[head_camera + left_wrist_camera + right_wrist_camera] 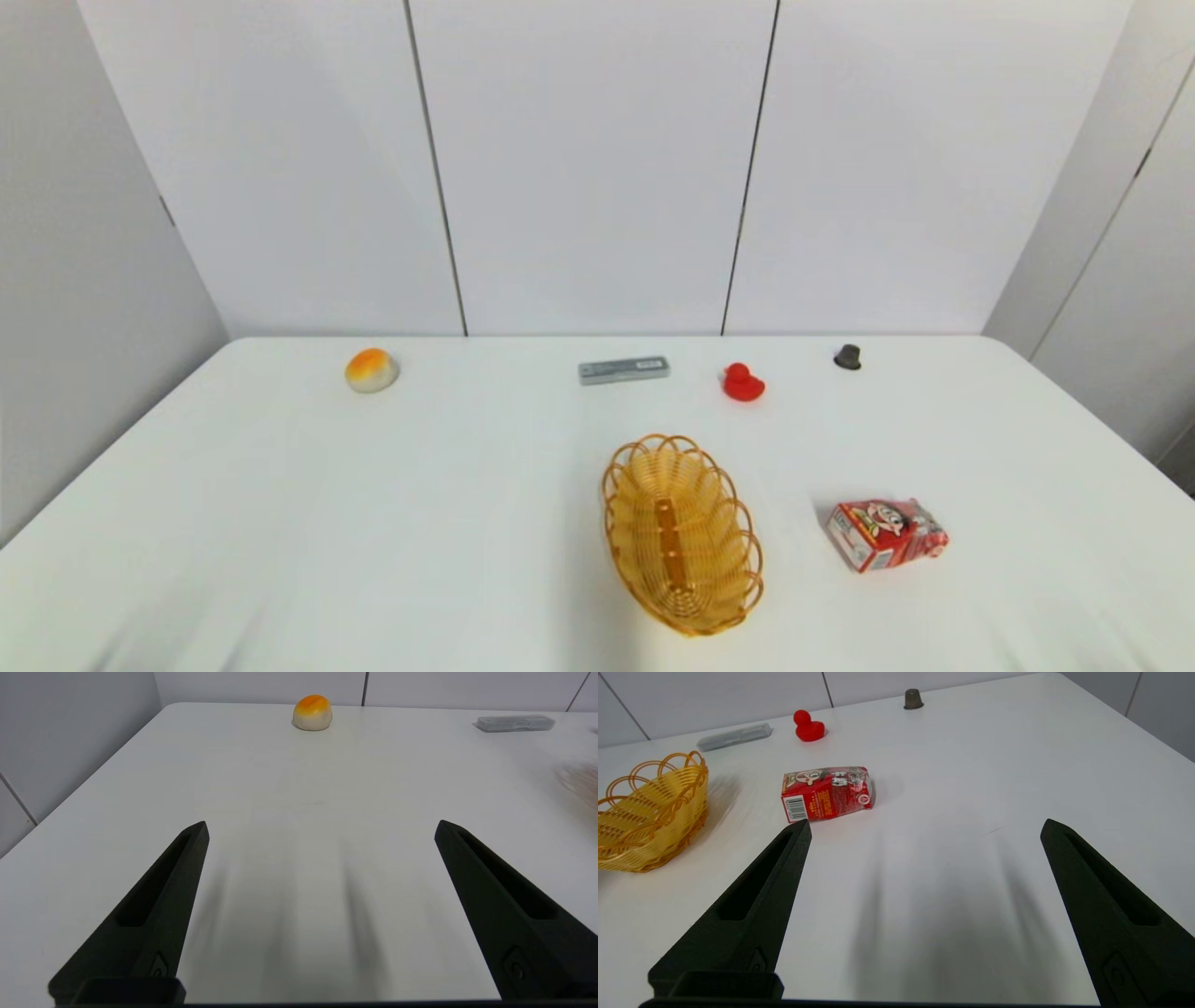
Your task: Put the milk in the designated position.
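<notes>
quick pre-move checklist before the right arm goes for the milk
1. Right tool open, nothing held: ok.
2. Milk lying on its side on the table, apart from the basket: ok.
3. Path from right tool to milk free of other things: ok.
4. Basket holds nothing: ok.
5. Left tool open, away over the table's left side: ok.
6. Which place is designated: cannot tell.
</notes>
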Available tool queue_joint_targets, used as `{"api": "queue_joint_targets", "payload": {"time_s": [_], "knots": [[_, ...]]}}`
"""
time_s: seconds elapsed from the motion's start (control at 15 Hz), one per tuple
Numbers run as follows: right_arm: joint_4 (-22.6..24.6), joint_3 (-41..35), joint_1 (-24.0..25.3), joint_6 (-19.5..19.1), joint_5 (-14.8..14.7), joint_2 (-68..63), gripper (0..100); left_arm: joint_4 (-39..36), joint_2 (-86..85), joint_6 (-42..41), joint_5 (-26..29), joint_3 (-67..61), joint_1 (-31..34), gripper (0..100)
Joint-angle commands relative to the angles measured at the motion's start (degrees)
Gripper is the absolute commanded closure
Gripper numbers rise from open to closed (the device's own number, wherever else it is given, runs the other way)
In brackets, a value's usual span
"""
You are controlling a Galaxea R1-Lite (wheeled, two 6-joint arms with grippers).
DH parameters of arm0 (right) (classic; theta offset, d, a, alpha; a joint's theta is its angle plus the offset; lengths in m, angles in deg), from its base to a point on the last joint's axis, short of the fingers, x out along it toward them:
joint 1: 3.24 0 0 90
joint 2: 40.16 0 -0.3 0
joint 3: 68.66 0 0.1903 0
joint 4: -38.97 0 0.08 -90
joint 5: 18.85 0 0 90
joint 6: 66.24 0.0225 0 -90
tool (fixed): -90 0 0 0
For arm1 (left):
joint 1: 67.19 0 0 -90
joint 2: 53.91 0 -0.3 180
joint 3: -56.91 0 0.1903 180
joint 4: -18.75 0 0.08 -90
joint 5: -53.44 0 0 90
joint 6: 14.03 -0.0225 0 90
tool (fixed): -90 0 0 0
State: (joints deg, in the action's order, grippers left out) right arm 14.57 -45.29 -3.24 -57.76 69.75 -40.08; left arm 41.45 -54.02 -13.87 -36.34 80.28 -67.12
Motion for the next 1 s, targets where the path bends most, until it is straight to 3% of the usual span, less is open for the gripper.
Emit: {"api": "queue_joint_targets", "payload": {"time_s": [0.07, 0.67, 1.0], "knots": [[0.0, 0.0, 0.0, 0.0, 0.0, -0.1, 0, 0.0, 0.1, 0.0, 0.0, 0.0, 0.0, 0], [0.0, 0.0, 0.0, -0.8, 0.0, -0.1, 0, 0.0, 0.1, 0.0, 0.0, 0.0, 0.0, 0], [0.0, 0.0, 0.0, 1.0, -0.5, -0.1, 0, 0.0, 0.1, 0.0, 0.0, 0.0, 0.0, 0]]}}
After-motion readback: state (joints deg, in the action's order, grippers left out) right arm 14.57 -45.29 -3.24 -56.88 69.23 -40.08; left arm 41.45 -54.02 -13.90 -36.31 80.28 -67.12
